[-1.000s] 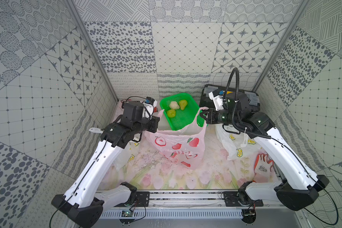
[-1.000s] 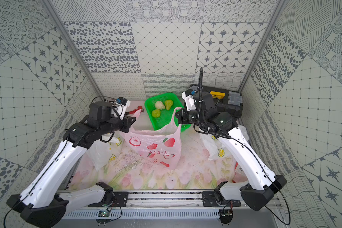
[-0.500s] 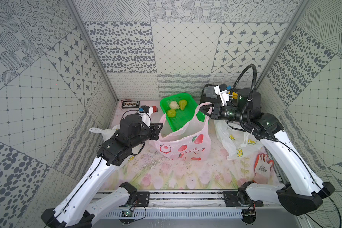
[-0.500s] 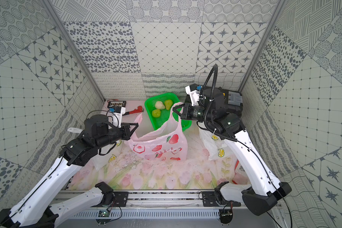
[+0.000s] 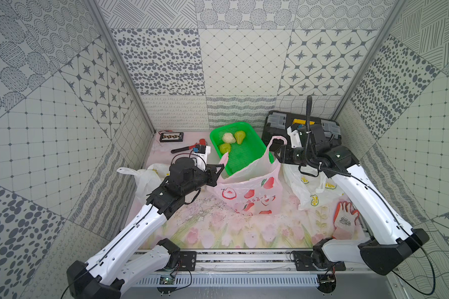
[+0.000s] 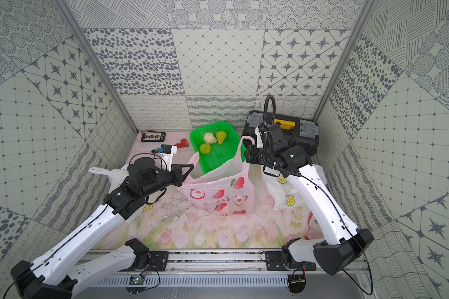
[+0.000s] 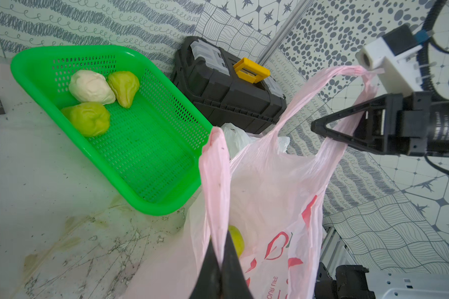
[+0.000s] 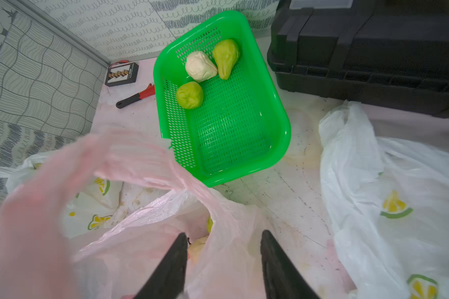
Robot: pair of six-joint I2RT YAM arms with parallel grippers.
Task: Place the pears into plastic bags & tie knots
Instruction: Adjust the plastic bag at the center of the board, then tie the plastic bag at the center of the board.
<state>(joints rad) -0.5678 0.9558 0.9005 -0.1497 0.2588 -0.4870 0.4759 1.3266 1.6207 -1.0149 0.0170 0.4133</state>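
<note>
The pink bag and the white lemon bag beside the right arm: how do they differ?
The pink bag has red prints; the white bag has yellow lemon prints. The pink bag stands up with its mouth open, one handle pinched in the left gripper's jaws; the white bag lies slumped on the table, held by nothing. Both are thin, crinkly handled carrier bags.

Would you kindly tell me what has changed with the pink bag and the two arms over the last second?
The right fingers opened, no longer pinching the handle of the pink bag. The left arm sank lower, the left fingers still shut on the other handle, and the bag sagged. The two green pears and the white lump in the green basket, the white bags and the toolbox stayed put.
</note>
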